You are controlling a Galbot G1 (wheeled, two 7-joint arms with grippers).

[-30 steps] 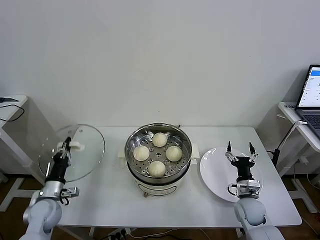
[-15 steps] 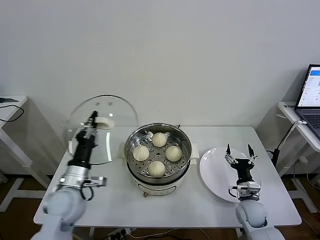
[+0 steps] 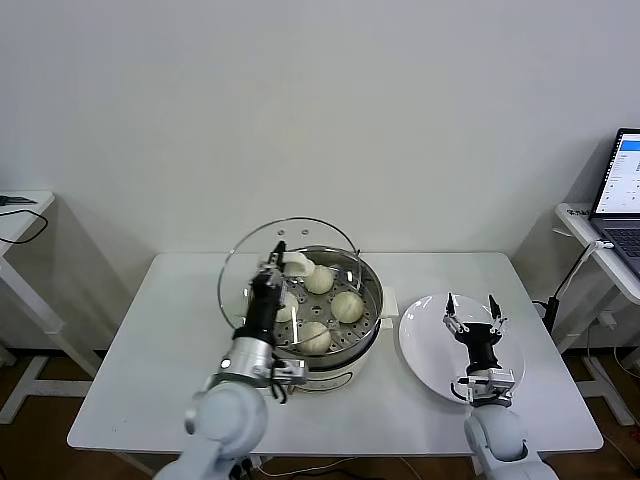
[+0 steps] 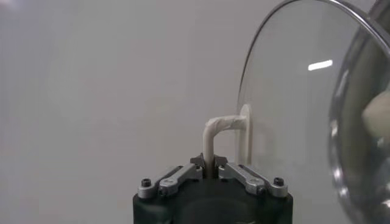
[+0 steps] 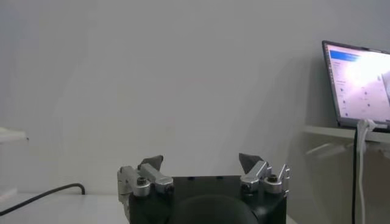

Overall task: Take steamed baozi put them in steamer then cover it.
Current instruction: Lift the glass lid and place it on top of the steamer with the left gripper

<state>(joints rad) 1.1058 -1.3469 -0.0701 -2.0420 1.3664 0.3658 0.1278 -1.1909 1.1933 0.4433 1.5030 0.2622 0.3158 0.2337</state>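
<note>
Left gripper (image 3: 277, 256) pinching cover (image 3: 290, 285) handle, steamer (image 3: 318, 345) and baozi (image 3: 347, 306) directly beneath (right gripper (image 3: 469, 309) spread, idle).

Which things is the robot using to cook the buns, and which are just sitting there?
Part of the job:
- four cream-white pleated buns in the shiny round steel steamer pot
- clear round glass lid with white handle, tilted over the pot
- left gripper, shut on the lid's handle

Just there:
- flat white plate
- right gripper, open above the plate
- laptop on the side stand
- white table
</note>
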